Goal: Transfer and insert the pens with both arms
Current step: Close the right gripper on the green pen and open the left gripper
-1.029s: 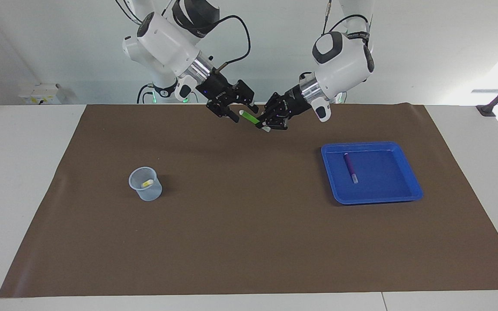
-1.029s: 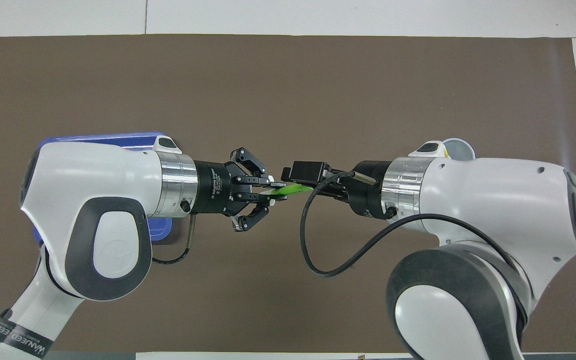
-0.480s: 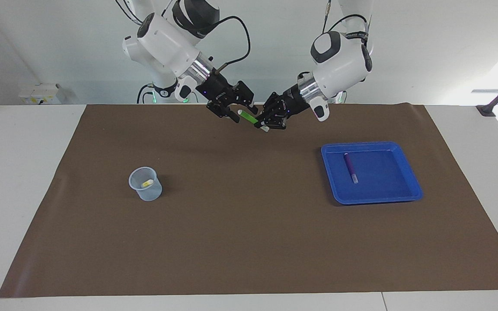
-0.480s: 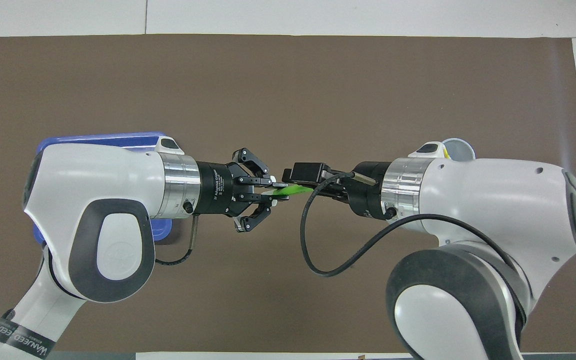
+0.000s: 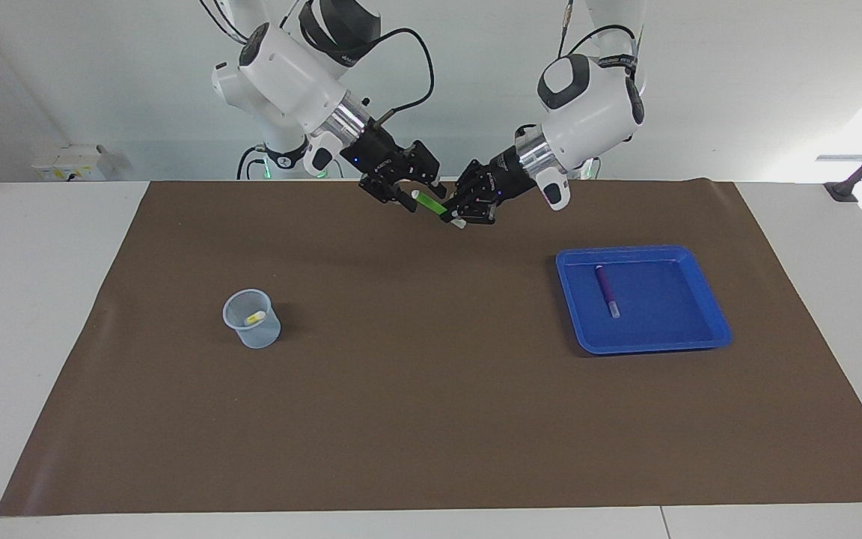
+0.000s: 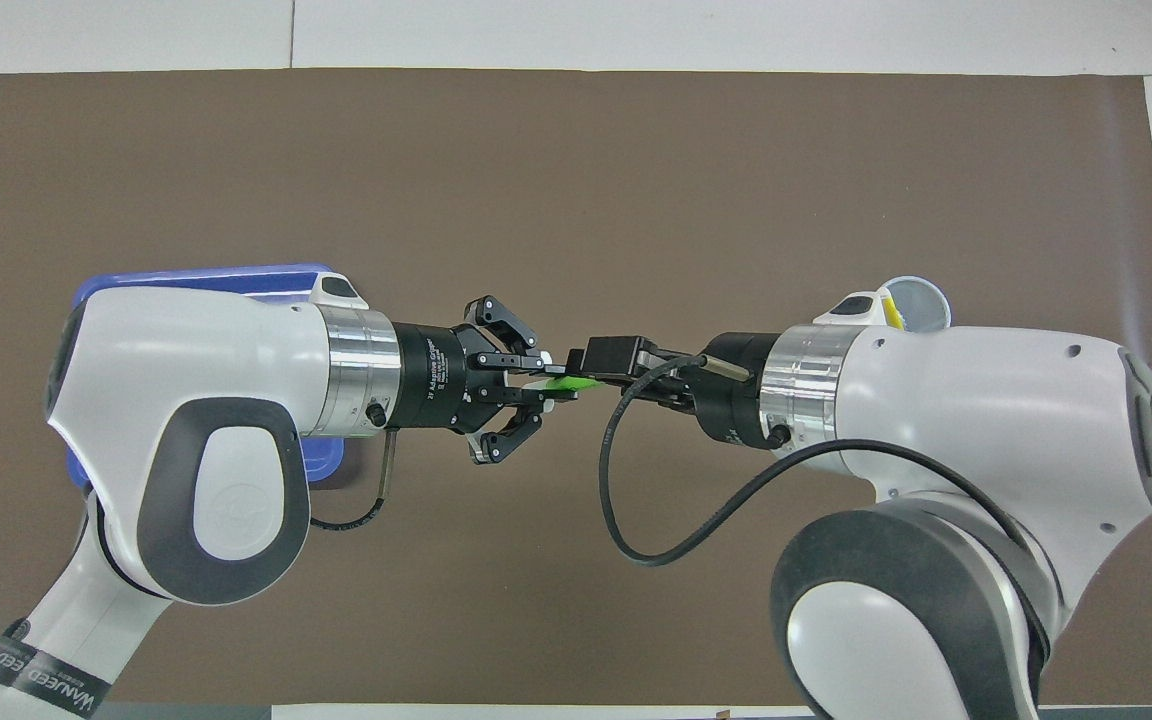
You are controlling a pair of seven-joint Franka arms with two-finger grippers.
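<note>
Holding the green pen [image 5: 432,203] in mid-air over the bench [image 5: 416,389], the left pincer [image 5: 468,209] should stay clamped until the right pincer [image 5: 401,196], still well open, closes squarely on it.

both large white jointed arms reach in from their bases and meet in the air, wrists angled downward, silver wrist rings turned toward one another. the left arm's black two-finger tool [image 5: 459,215] is closed on the pale end of the slim bright green marker pen [image 5: 431,203], which juts from it toward the right tool. the right arm's black two-finger tool [image 5: 410,199] sits at the pen's other end, its fingers [image 5: 402,202] parted around the tip. a black cable loops from the right wrist.
</note>
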